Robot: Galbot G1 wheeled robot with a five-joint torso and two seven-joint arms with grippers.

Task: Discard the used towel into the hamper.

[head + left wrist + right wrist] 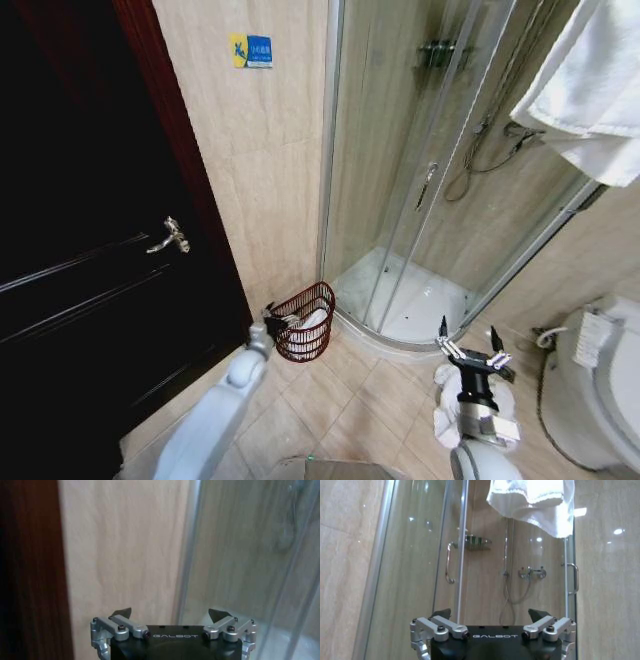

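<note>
With white cloth already in the hamper [305,322], both claws, left claw [274,322] and right claw [472,352], spread empty; drop looks done, so pull clear.

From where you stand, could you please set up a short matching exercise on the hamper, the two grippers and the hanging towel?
Things:
1. hamper
2. left gripper
3. right gripper
4. hanging towel

Descriptions:
A. draped high up by the shower glass
B. on the floor in the corner, white cloth inside
C. open, at the hamper's rim
D. open, raised before the toilet

Pairs: 1-B, 2-C, 3-D, 4-A
</note>
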